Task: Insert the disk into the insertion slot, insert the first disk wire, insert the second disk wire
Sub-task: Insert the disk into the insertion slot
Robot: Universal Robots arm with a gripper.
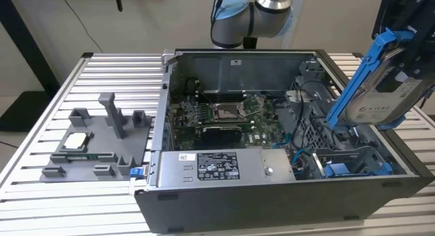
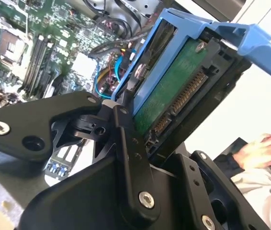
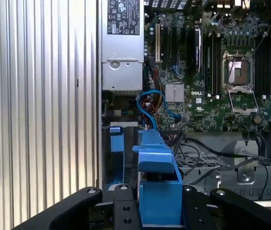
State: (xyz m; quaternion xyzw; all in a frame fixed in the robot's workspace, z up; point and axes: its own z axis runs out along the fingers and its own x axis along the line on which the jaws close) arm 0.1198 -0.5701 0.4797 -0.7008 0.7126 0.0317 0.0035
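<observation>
Above the open case (image 1: 272, 215), the end effector (image 3: 160, 207) clamps the tilted grey, white-labelled, blue-framed disk (image 1: 380, 106).

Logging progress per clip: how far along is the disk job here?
Nothing looks finished yet. In hand: the gripper is shut on the disk, held tilted above the open case. Left: the insertion slot holds no disk, and the disk's connector is bare, so both wires remain.

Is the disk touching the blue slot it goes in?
Apart. In the exterior view the disk is held tilted, high over the open case, and case interior shows between its lower edge and the insertion slot.
</observation>
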